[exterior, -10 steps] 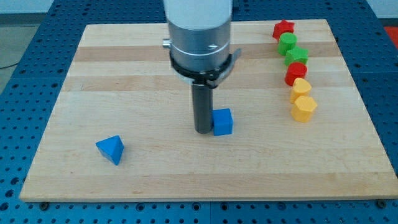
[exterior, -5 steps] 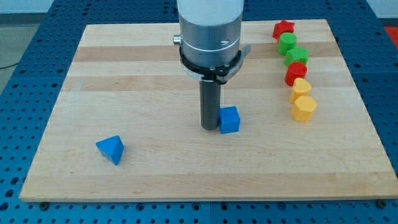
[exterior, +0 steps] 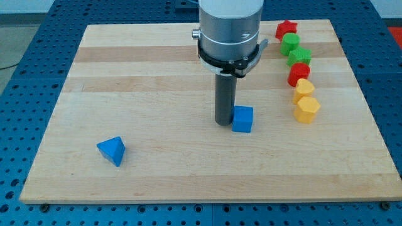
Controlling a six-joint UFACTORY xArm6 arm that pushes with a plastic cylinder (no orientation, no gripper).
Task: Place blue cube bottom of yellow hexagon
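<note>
Wooden boards make up your counter (exterior: pixel 157 75), which lies on a blue perforated base. Starting at the view's left, you see a blue triangular block (exterior: pixel 112 150) well apart from my tip, toward the view's bottom left of it. My tip (exterior: pixel 224 122) stands on the counter near the middle; this rod has no jaws, so it holds nothing and only presses sideways. The blue cube (exterior: pixel 242 118) sits touching my tip on its right side in the view. Further to the view's right runs a column of blocks: a red star (exterior: pixel 286 29) at the view's top, a green block (exterior: pixel 290 43), another green block (exterior: pixel 299 56), a red block (exterior: pixel 299 74), a yellow block (exterior: pixel 304 87), and the yellow hexagon (exterior: pixel 306 109) lowest. The cube lies left of the hexagon, slightly lower in the view, clearly apart from it.
</note>
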